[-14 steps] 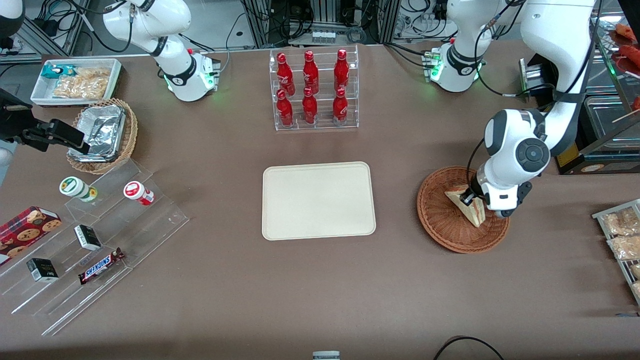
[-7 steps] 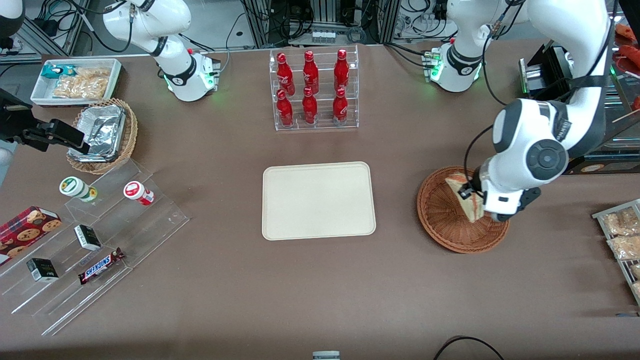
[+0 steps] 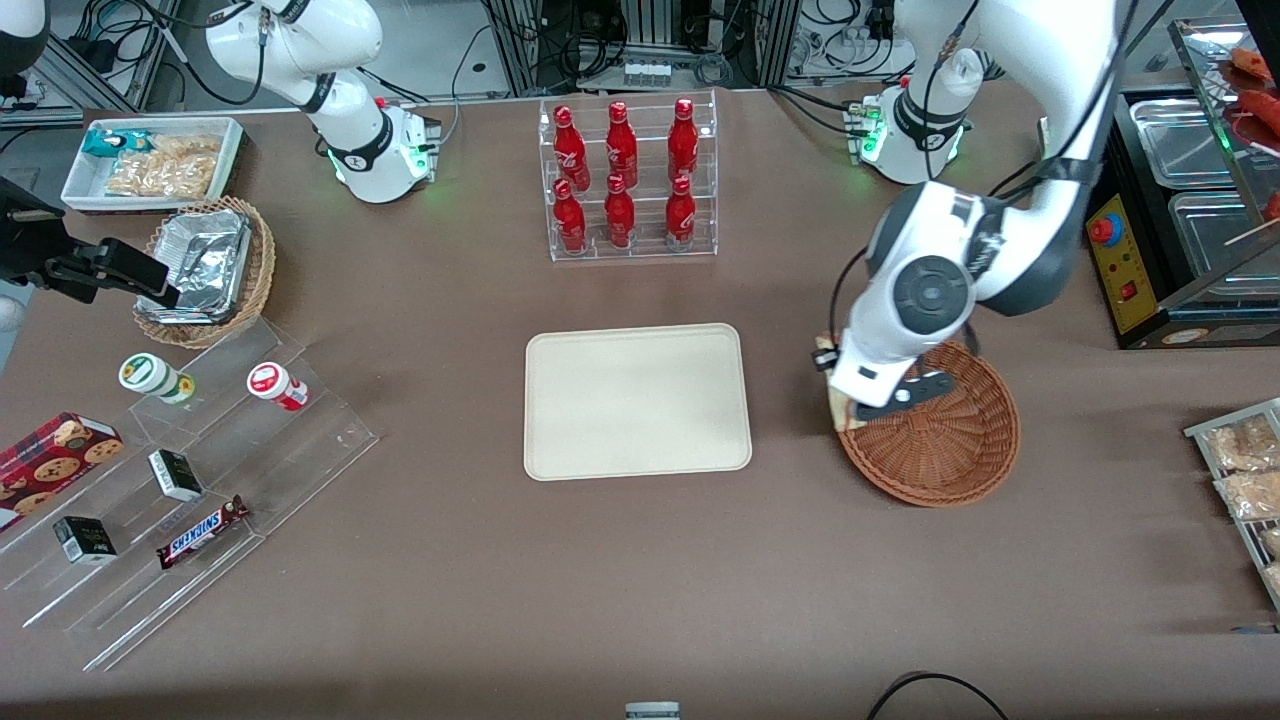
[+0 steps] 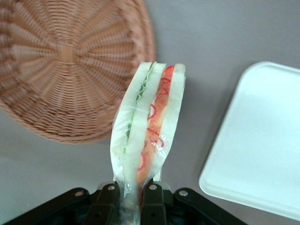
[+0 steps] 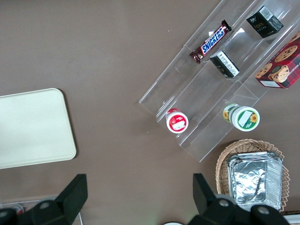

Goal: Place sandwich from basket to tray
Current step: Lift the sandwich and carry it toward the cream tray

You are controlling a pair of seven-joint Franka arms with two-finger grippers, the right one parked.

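Since a second ago my tool [image 4: 132, 194] has lifted the plastic-wrapped triangular sandwich [image 4: 147, 126] clear of the round reddish-brown wicker basket [image 3: 950, 440], pinched firmly, so next I judge: carry it over the cream rectangular tray [image 3: 637, 401].

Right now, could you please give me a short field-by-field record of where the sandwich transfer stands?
gripper: shut on the sandwich, above the basket's rim on the tray side
sandwich: wrapped in clear film, lifted clear of the basket, pinched at one end
basket: holds nothing visible
tray: bare, sandwich not yet over it
stage: carrying, placement not yet done
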